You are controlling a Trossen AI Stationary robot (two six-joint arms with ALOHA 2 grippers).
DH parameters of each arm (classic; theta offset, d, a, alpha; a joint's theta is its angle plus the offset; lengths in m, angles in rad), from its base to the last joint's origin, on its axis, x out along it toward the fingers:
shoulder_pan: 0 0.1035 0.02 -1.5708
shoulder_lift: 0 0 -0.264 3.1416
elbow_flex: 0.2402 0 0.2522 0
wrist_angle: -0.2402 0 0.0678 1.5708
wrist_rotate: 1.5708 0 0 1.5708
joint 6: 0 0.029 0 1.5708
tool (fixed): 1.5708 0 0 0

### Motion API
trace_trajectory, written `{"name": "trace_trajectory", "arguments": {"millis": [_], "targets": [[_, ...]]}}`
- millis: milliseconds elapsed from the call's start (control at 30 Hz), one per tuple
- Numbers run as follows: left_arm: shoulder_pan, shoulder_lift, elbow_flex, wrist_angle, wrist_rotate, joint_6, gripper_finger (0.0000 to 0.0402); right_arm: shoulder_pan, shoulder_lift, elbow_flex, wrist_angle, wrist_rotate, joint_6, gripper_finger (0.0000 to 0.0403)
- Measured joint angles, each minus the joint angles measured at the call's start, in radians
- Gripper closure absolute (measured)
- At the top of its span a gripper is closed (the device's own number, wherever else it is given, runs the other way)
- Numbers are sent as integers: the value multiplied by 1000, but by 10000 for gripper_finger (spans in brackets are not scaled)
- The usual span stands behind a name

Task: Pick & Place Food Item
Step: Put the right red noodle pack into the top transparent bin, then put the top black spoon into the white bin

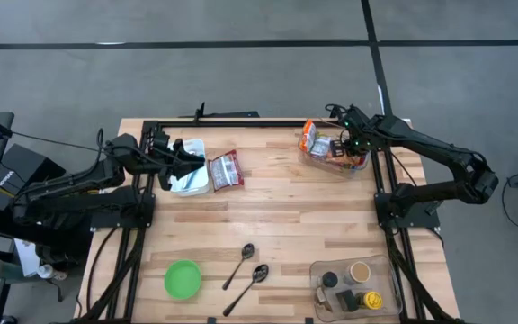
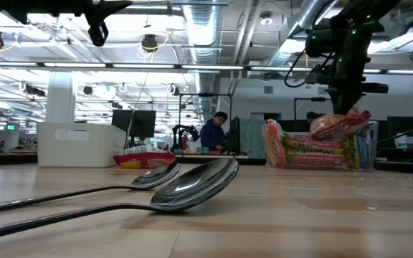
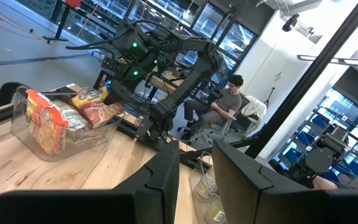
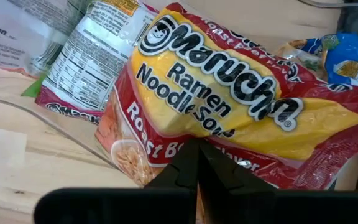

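Note:
A clear bin (image 1: 329,170) at the table's far right holds several food packets. One of them, a red and yellow ramen packet (image 4: 216,99), lies on top of the others. It rises tilted above the bin's rim in the low view (image 2: 339,124). My right gripper (image 4: 197,163) points steeply down into the bin (image 1: 349,147), shut at this packet's edge. My left gripper (image 3: 196,180) hangs level and open, high over a white container (image 1: 190,177) at the far left, with nothing between its fingers. My right gripper has its two shut fingers at the near edge of the ramen packet's wrapper (image 4: 199,142), coming from above and slanting down. The fingertips cover the place of contact. The packet lies tilted, its lower part resting on the other packets in the bin.
Another ramen packet (image 1: 226,169) lies on the table beside the white container. Two spoons (image 1: 244,266) and a green bowl (image 1: 183,277) lie near the front edge. A clear tray of jars (image 1: 353,284) stands at the front right. A person sits beyond the table (image 2: 214,135).

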Motion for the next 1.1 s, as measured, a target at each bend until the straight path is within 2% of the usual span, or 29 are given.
{"name": "trace_trajectory", "arguments": {"millis": [567, 900, 1100], "targets": [[0, 0, 0, 0, -4, 0, 309, 35, -9, 63, -97, -8, 2, 400], [0, 0, 0, 0, -3, 0, 309, 35, -9, 65, -105, -8, 10, 332], [0, 0, 0, 0, -3, 0, 309, 56, -9, 171, -153, -6, 44, 316]]}}
